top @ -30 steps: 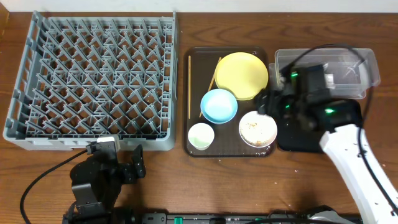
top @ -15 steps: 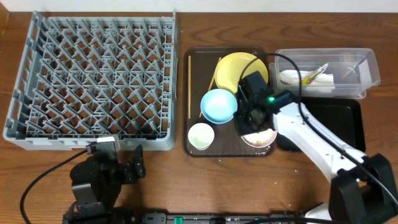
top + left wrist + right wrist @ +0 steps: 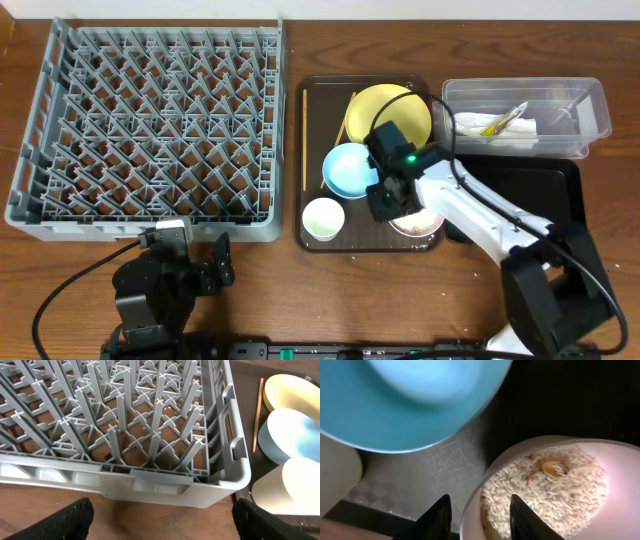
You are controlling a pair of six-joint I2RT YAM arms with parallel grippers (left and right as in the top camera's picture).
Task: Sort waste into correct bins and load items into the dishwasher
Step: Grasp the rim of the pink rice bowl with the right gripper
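**One white bowl point(image 3: 615, 525) of rice scraps point(image 3: 540, 492) under the right tool point(image 3: 480, 500)**

The bowl sits at the front right corner of the brown tray point(image 3: 315, 95), with rice scraps lying across its bottom. The right tool is partly open and closing. In the wrist view one finger stands outside the near rim and the other over the rice; whether they touch the rim I cannot tell. Just beside it on the tray are the blue bowl point(image 3: 350, 168), the small white cup point(image 3: 322, 218) and the yellow plate point(image 3: 395, 105). Chopsticks point(image 3: 305, 140) lie along the tray's left edge. To the right, the clear tub point(image 3: 590, 100) holds the napkin point(image 3: 470, 125) and the sachet wrapper point(image 3: 505, 117), and the black tray point(image 3: 560, 190) lies in front of it. The grey rack point(image 3: 150, 130) fills the worktop's point(image 3: 300, 300) left side. The left tool point(image 3: 162, 505) hangs open at the rack's front wall, holding nothing.
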